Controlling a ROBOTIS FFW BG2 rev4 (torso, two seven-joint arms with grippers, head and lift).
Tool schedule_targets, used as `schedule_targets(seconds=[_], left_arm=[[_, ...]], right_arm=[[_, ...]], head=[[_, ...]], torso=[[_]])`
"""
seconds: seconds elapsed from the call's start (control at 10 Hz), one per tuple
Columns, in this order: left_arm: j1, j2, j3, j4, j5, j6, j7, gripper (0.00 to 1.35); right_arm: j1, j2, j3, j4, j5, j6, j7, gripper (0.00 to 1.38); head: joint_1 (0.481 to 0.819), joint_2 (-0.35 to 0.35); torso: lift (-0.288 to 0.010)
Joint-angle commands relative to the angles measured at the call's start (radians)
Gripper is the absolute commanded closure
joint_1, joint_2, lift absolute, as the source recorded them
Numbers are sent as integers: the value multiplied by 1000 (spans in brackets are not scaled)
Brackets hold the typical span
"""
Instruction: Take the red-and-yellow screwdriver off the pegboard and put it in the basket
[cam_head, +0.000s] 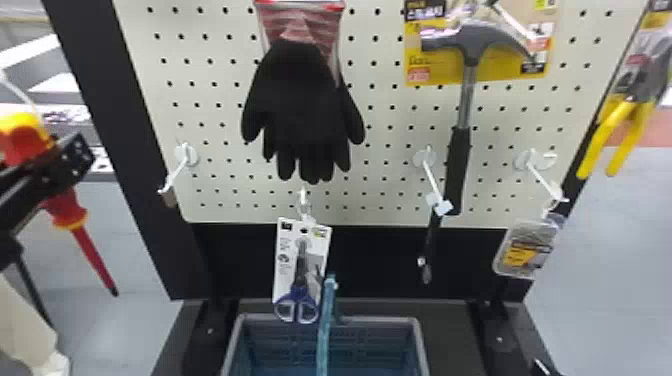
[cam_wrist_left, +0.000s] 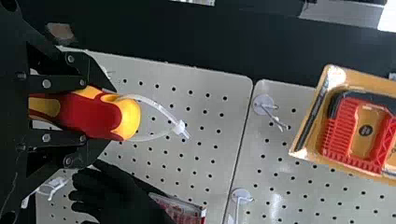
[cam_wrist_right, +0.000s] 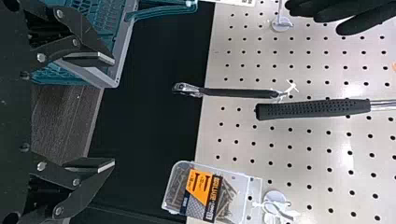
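Observation:
At the far left of the head view, my left gripper (cam_head: 65, 160) is shut on the handle of the red-and-yellow screwdriver (cam_head: 92, 255), whose red shaft slants down with its dark tip lowest. The left wrist view has the handle (cam_wrist_left: 88, 112) between the fingers of my left gripper (cam_wrist_left: 86, 112), a clear tie looped at its yellow end. The screwdriver is off the pegboard (cam_head: 220, 150), left of its frame. Below the board stands the blue-grey basket (cam_head: 325, 320). In the right wrist view, my right gripper (cam_wrist_right: 112, 112) is open with nothing between its fingers, beside the basket (cam_wrist_right: 119, 56).
Black gloves (cam_head: 305, 110), a hammer (cam_head: 457, 165), packaged scissors (cam_head: 300, 280), a thin black-handled tool (cam_head: 431, 240) and a clear box of screws (cam_head: 527, 250) hang from the board. An unused hook (cam_head: 175, 172) juts out at its lower left. The basket's blue handle (cam_head: 327, 320) stands up.

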Motion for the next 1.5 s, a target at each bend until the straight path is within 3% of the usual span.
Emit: schedule_targets(seconds=[0.0, 0.4, 0.6, 0.8, 1.0, 1.4], left_arm=[[40, -47, -39, 0, -27, -43, 2, 1016], [151, -139, -166, 73, -44, -243, 20, 1016], [216, -137, -231, 152, -47, -321, 15, 1016], [297, -125, -346, 294, -4, -497, -28, 1016], [297, -122, -366, 321, -13, -487, -28, 1018], [327, -119, -405, 368, 19, -562, -23, 1018]], right_arm=[[-2, 0, 3, 0, 0, 0, 0, 496], [0, -1, 3, -7, 0, 0, 0, 496], [2, -4, 3, -10, 0, 0, 0, 496], [6, -4, 3, -10, -3, 0, 2, 496], [9, -3, 3, -7, -3, 0, 2, 496], [13, 8, 3, -7, 2, -1, 5, 496]], head=[[549, 0], [549, 0], [549, 0], [549, 0], [549, 0], [549, 0]], torso=[[-100], [-100], [-100], [-100], [-100], [-100]])
